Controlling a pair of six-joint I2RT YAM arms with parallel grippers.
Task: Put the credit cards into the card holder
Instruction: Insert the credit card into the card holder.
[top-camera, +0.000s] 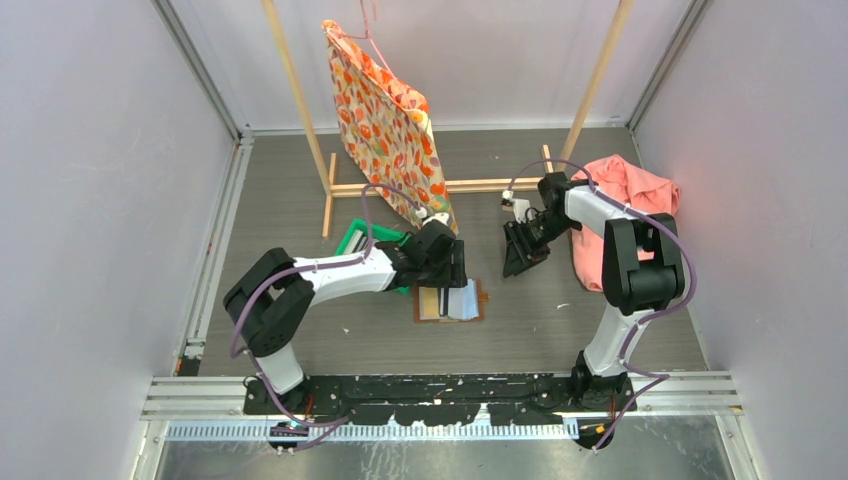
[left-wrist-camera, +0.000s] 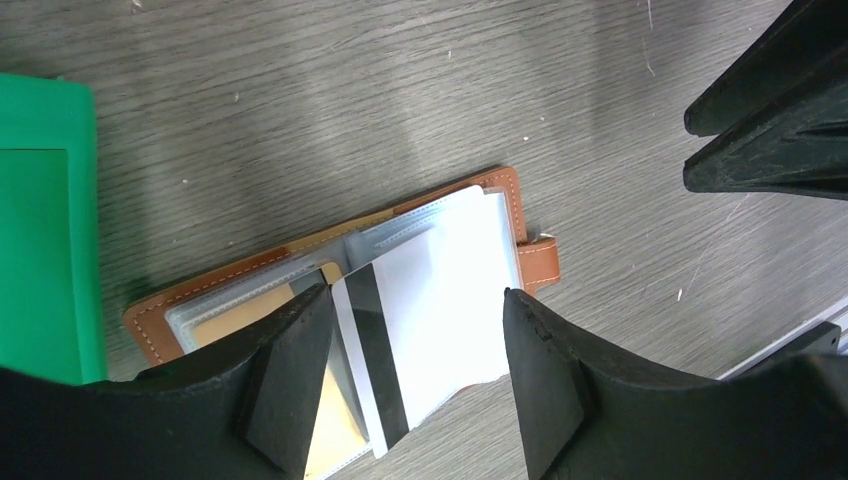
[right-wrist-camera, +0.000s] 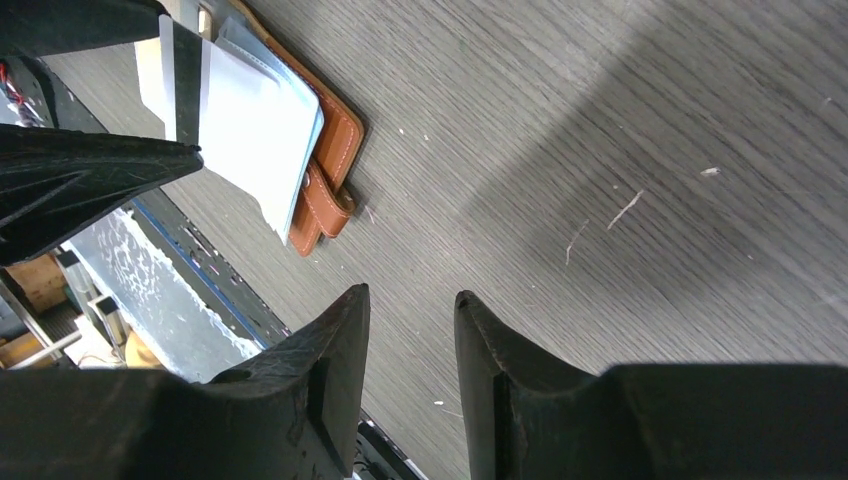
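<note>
The brown leather card holder (top-camera: 421, 306) lies open on the table, its clear sleeves up, and also shows in the left wrist view (left-wrist-camera: 250, 266) and the right wrist view (right-wrist-camera: 336, 140). A gold-yellow card (left-wrist-camera: 232, 320) sits in one sleeve. My left gripper (left-wrist-camera: 418, 292) hovers over the holder (top-camera: 455, 272), its fingertips open on either side of a silvery card (left-wrist-camera: 440, 300) with a black stripe. The card's far end lies among the sleeves. My right gripper (right-wrist-camera: 412, 292) hangs over bare table right of the holder (top-camera: 518, 262), empty and slightly open.
A green plastic bin (top-camera: 360, 240) stands just left of the holder (left-wrist-camera: 40, 250). A wooden rack with a floral cloth bag (top-camera: 385, 130) stands at the back. A pink cloth (top-camera: 630, 200) lies at the right. The metal rail runs along the near edge.
</note>
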